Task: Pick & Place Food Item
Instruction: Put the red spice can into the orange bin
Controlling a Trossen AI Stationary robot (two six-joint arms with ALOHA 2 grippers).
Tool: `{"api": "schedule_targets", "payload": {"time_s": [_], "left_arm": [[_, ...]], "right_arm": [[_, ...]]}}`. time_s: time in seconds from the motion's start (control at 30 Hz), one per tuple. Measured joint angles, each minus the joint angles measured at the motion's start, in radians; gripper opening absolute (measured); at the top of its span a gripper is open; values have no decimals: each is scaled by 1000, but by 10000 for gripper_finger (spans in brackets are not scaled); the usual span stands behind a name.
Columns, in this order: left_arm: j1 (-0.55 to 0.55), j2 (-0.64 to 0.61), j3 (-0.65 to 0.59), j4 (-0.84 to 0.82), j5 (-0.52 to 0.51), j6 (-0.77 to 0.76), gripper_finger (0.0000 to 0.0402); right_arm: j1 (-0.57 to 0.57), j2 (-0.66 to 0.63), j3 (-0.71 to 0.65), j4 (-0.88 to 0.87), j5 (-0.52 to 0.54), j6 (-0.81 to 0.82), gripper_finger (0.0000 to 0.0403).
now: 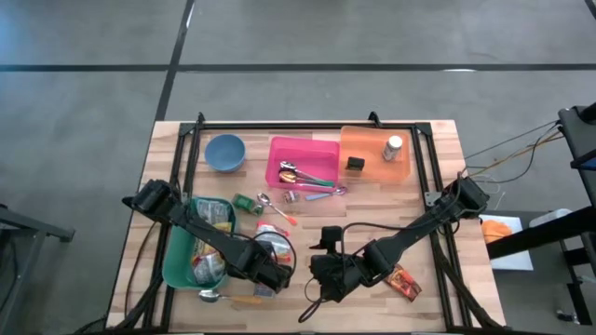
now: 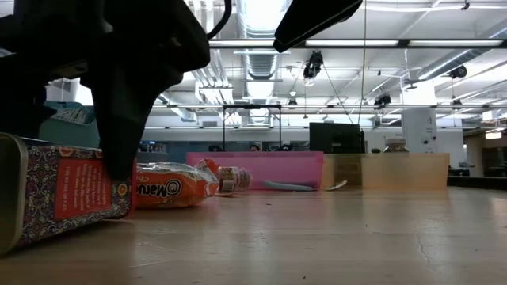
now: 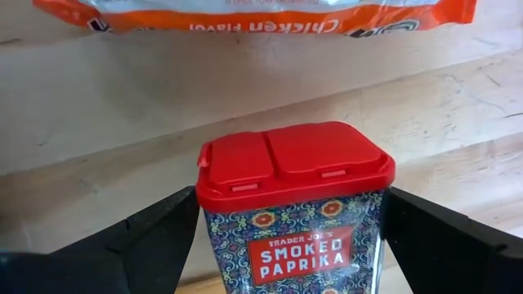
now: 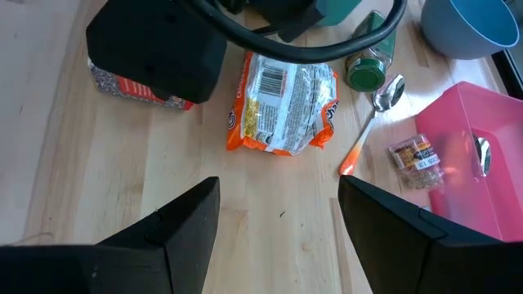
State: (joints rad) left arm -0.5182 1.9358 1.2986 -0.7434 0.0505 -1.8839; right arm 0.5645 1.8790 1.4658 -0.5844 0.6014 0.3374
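A smoked paprika tin (image 3: 294,212) with a red lid lies on its side on the wood table (image 1: 372,233), near the front edge. My left gripper (image 3: 290,204) points down over it, open, one finger close beside each long side of the tin. In the low view a finger (image 2: 119,158) stands in front of the tin (image 2: 55,198). An orange ramen packet (image 1: 275,242) lies flat just beyond the tin. My right gripper (image 4: 278,196) hovers open to the right of the packet (image 4: 282,102), nothing between its fingers.
A green bin (image 1: 172,256) holding packets stands at the left. At the back are a blue bowl (image 1: 224,152), a pink tray (image 1: 303,149) with cutlery and an orange tray (image 1: 374,154) with a jar. A green spice jar (image 1: 247,202), a spoon (image 1: 279,212) and a small box (image 1: 405,282) lie loose.
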Motion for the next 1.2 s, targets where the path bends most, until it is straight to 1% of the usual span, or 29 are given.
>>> {"api": "schedule_targets", "payload": {"time_s": [0.67, 1.03, 1.2], "left_arm": [[0, 0, -3, 18, -5, -1, 372], [1, -1, -3, 18, -5, 24, 372], [2, -2, -3, 18, -5, -12, 372]], "right_arm": [[0, 0, 0, 0, 0, 0, 248], [0, 0, 0, 0, 0, 0, 248], [0, 0, 0, 0, 0, 0, 248]]}}
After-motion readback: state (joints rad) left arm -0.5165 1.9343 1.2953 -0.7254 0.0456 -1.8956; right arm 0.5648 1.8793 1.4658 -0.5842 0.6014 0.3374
